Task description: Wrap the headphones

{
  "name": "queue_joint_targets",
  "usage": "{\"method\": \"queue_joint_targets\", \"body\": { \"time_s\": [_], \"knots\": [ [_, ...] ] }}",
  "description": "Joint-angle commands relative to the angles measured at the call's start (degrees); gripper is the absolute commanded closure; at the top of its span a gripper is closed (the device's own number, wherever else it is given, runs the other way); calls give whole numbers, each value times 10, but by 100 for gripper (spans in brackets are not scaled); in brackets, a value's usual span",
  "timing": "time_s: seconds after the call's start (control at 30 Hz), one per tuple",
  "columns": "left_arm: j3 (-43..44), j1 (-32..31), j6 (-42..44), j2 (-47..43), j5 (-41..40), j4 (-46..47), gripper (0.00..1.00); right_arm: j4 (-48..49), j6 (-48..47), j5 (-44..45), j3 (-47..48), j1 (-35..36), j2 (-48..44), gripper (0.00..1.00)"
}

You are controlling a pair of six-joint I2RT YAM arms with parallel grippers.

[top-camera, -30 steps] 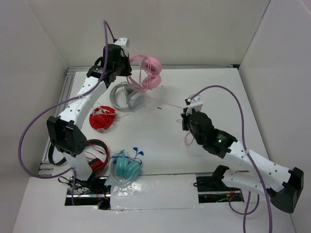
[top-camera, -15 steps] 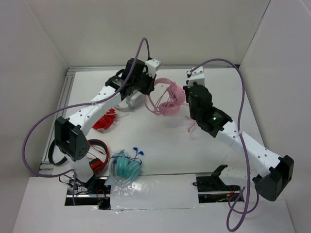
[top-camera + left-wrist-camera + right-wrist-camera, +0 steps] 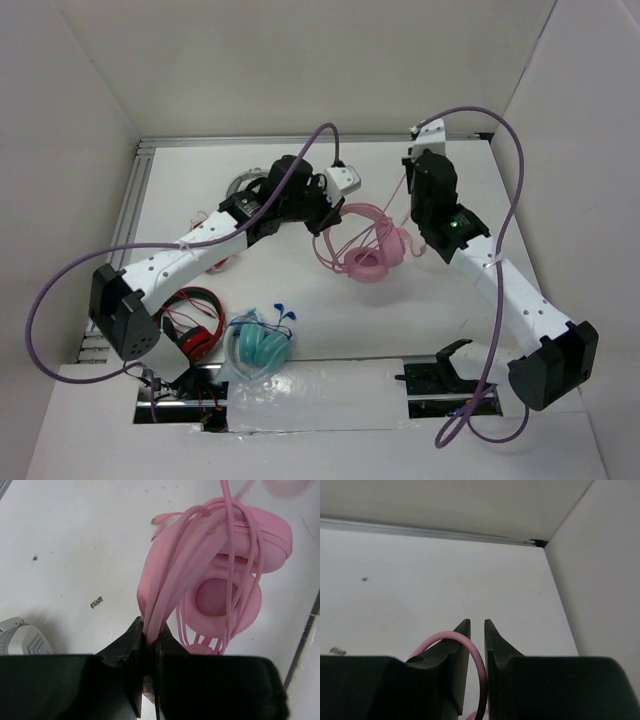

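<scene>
The pale-pink headphones (image 3: 368,255) hang over the middle of the table, with the thin pink cable (image 3: 405,190) looped several times round the earcups (image 3: 220,595). My left gripper (image 3: 328,218) is shut on the headband and cable strands (image 3: 165,605), just left of the earcups; its jaws (image 3: 148,637) pinch them tight. My right gripper (image 3: 412,165) is raised behind and to the right of the headphones. It is slightly open around the pink cable (image 3: 476,655), which arcs over the left finger and runs down between the jaws (image 3: 476,625).
A grey headset (image 3: 240,184) lies at the back left behind my left arm, and shows at the left wrist view's edge (image 3: 20,635). A red cable bundle (image 3: 213,266), red-and-black headphones (image 3: 195,322) and teal headphones (image 3: 260,345) lie at the front left. Walls enclose three sides.
My left gripper carried the headphones from the back to the table's middle. My right gripper moved from the middle toward the back right, cable in its jaws.
</scene>
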Motion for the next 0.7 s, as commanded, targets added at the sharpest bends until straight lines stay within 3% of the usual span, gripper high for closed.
{"method": "queue_joint_targets", "body": {
  "time_s": [0.0,0.2,0.3,0.4,0.67],
  "knots": [
    [-28,-4,13,-79,81,50,100,49,27,5,69,-55,10,76],
    [-55,-8,7,-119,117,58,100,40,68,-98,99,-133,22,70],
    [-61,-8,5,-136,161,66,100,42,72,-153,108,-141,34,70],
    [-88,-9,25,-162,256,88,100,50,75,-191,117,-148,55,71],
    [-43,-12,23,-183,332,60,100,59,121,-290,170,-162,138,74]
  ]
}}
